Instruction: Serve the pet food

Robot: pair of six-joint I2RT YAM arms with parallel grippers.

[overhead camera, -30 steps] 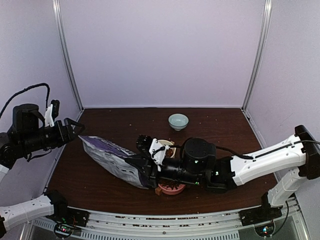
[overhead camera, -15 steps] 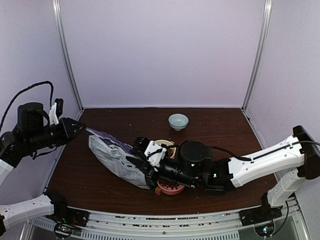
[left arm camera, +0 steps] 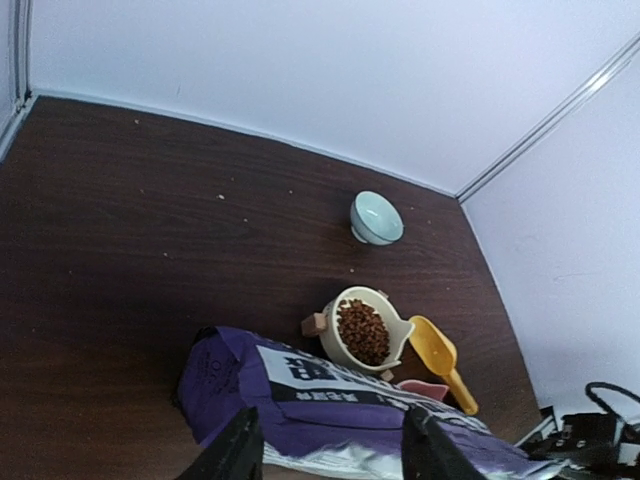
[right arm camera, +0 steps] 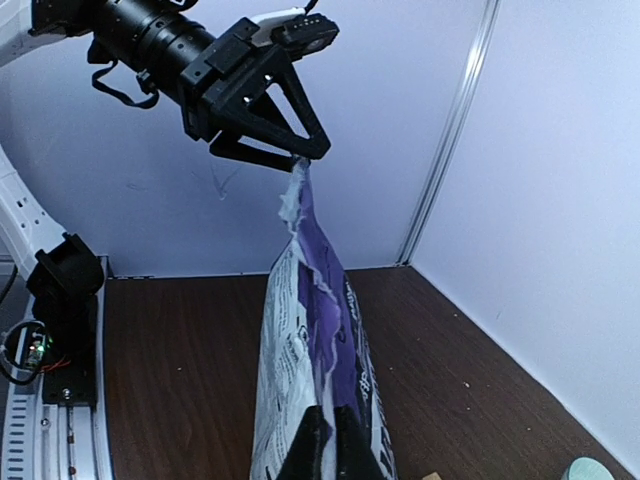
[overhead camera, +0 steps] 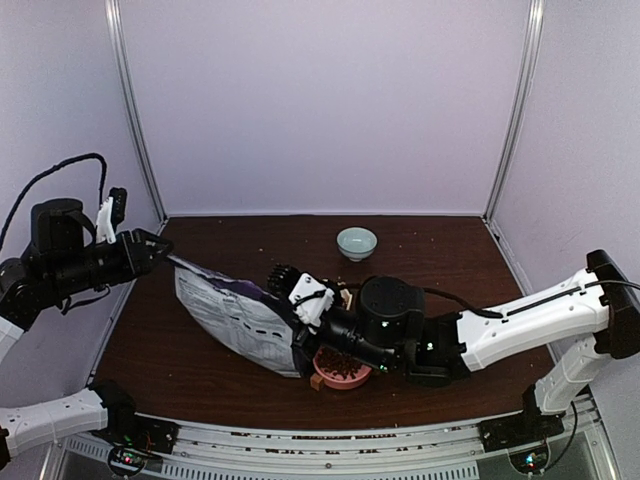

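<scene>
Where the overhead view looks down on the dark bench, a purple-and-white bag lies stretched on a slant between the two arms. The left tool reaches in from the left wall and has its tips half open at the bag's far upper corner, that corner lifted off the wood. The right tool lies low across the middle of the bench, closed tight on the bag's other end. A pink dish peeks out from under the right arm near the front edge. A pale green bowl sits alone toward the back wall, well apart from the rest.

From the left wrist, two fingers stand at the bottom edge with the bag's crumpled end between them. Beyond the bag sits a cream bowl filled with the pet food, a heap of reddish-brown pellets, close against the bag's far side. A yellow scoop lies just right of that bowl, and a small wooden block sits just beside its left side.

From the right wrist, the bag rises as a taut sheet from the right tool's shut fingers at the bottom of the view up to the left tool's parted tips, where its torn corner is.
</scene>
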